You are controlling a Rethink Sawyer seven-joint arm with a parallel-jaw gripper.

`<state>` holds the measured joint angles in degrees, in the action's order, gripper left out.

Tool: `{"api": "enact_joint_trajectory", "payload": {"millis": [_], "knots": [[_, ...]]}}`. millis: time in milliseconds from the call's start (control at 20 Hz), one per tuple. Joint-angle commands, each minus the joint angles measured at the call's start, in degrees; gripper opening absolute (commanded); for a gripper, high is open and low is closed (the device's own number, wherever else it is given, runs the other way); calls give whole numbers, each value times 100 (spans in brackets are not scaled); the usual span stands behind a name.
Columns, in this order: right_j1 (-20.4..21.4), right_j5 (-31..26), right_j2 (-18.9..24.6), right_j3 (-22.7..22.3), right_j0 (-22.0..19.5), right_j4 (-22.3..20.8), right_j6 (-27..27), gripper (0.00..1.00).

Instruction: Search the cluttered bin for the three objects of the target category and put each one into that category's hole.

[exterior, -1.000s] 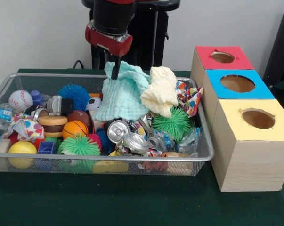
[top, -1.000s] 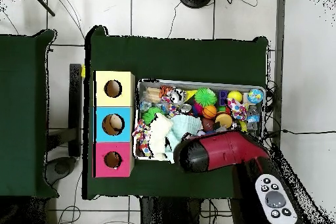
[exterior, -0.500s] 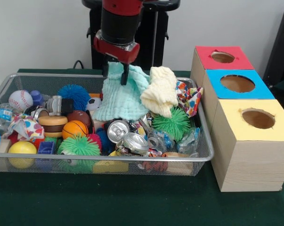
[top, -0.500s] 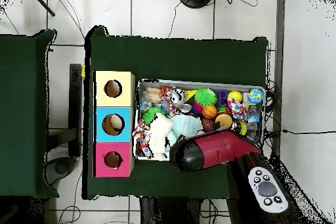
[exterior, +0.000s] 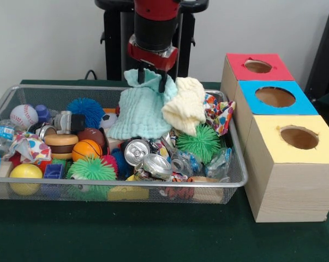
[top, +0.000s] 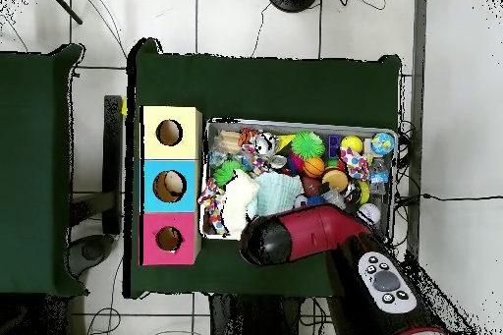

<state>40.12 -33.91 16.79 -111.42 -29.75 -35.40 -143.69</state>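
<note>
Mint cloth (exterior: 141, 112) draped, peak upward

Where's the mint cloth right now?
Front view: the mint cloth is at the bin's back, right of centre, its top at the open tool, touching the cream cloth on its right.

Dark green table (exterior: 153, 234) carrying the lot here, and sitting right on it is the wire mesh bin (exterior: 229, 183), packed with clutter. Just beside the bin stand three wooden boxes in a row, touching: red-topped (exterior: 258, 66), blue-topped (exterior: 274, 97), yellow-topped (exterior: 295, 164).
</note>
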Motion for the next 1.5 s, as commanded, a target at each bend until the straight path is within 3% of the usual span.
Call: {"api": "enact_joint_trajectory", "payload": {"millis": [50,250,550,650,700,1250,1500], "knots": [[13,-516,284,16,128,38,708,100],[131,-450,124,23,237,-117,634,100],[-285,492,-100,154,349,-400,91,100],[-326,410,-103,266,352,-438,216,100],[-337,350,-99,291,341,-428,283,0],[-58,96,-197,702,561,-821,460,0],[516,248,-291,611,583,-1355,664,0]]}}
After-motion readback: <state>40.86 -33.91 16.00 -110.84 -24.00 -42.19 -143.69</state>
